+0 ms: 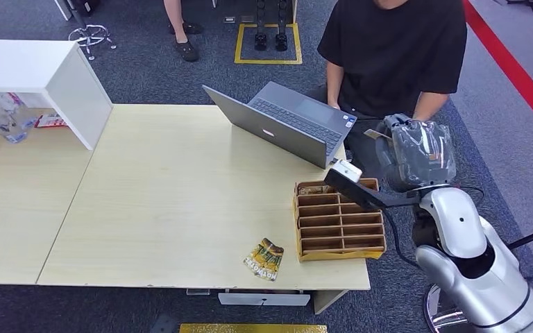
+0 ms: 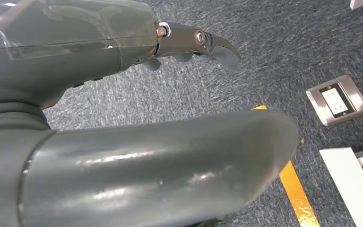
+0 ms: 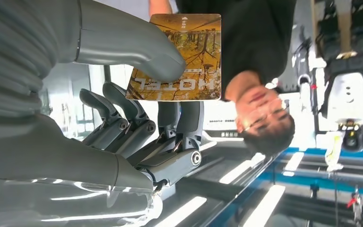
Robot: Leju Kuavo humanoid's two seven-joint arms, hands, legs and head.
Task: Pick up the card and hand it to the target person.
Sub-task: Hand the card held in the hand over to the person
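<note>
Head view: the right hand (image 1: 416, 149) is raised at three o'clock, beside a seated person (image 1: 388, 48) behind a laptop (image 1: 284, 121). Left wrist view: the left hand (image 2: 189, 45) hangs over carpet, fingers extended, holding nothing. Right wrist view: thumb and fingers pinch the hotel card (image 3: 189, 42).

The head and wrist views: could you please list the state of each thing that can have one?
Card: held by the right hand, pinched under its thumb, raised toward the seated person.
Left hand: holds nothing, hangs over the carpet.
Laptop: open on the table.
Card holder: upright, slots look mostly empty.
Loose cards: flat near the table's edge.
</note>
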